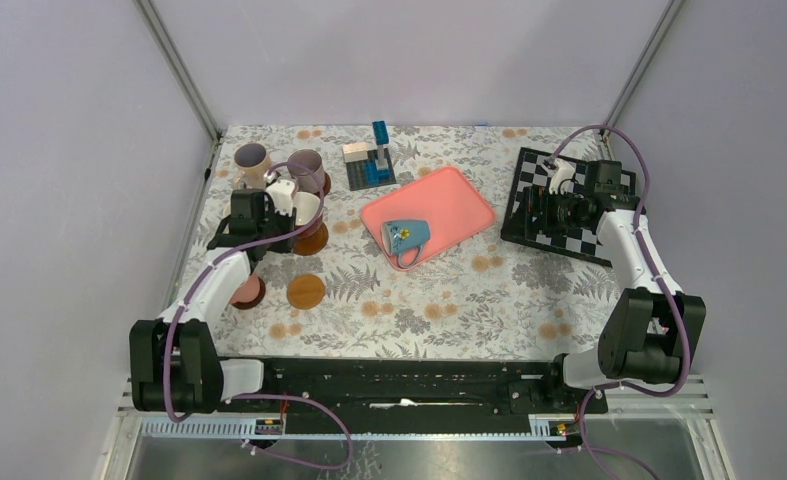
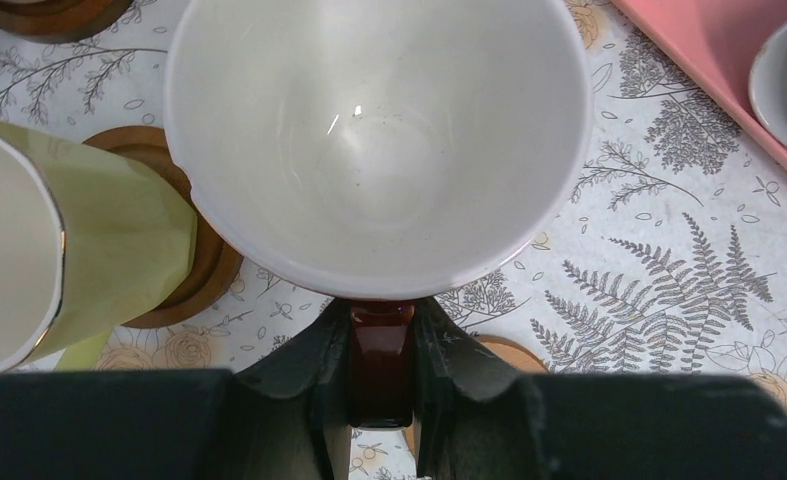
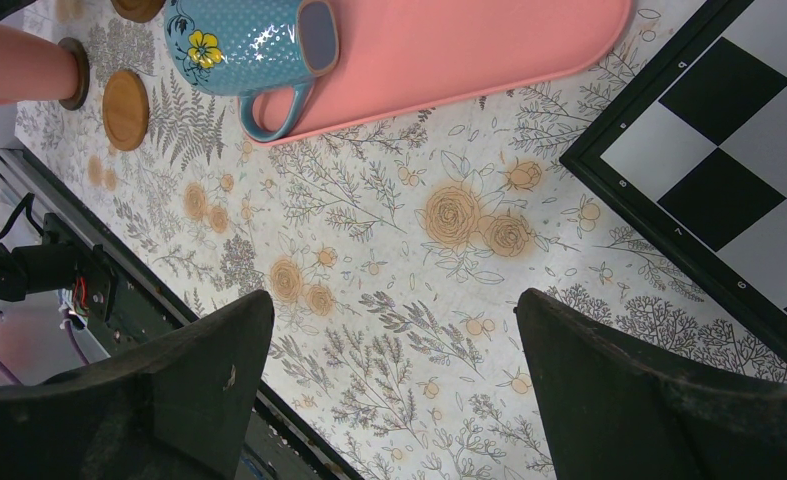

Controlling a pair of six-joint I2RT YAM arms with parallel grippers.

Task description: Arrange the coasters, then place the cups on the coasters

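Note:
My left gripper (image 2: 381,310) is shut on the dark brown handle of the wide white cup (image 2: 369,140), which is upright at the table's left (image 1: 306,207). A dark coaster (image 1: 311,240) lies just in front of and partly under it; whether they touch I cannot tell. The yellow cup (image 2: 69,250) stands on a coaster (image 2: 209,265) beside it. A pale pink cup (image 1: 252,160) and a mauve cup (image 1: 307,168) stand behind. The salmon cup (image 1: 246,290) sits on a coaster next to a bare orange coaster (image 1: 306,291). The blue cup (image 1: 406,237) lies on the pink tray (image 1: 449,195). My right gripper (image 3: 394,320) is open and holds nothing.
A chessboard (image 1: 559,205) lies at the right, with my right gripper (image 1: 541,205) above it. A small block model (image 1: 371,160) stands at the back behind the tray. The side walls stand close to the table's left and right edges.

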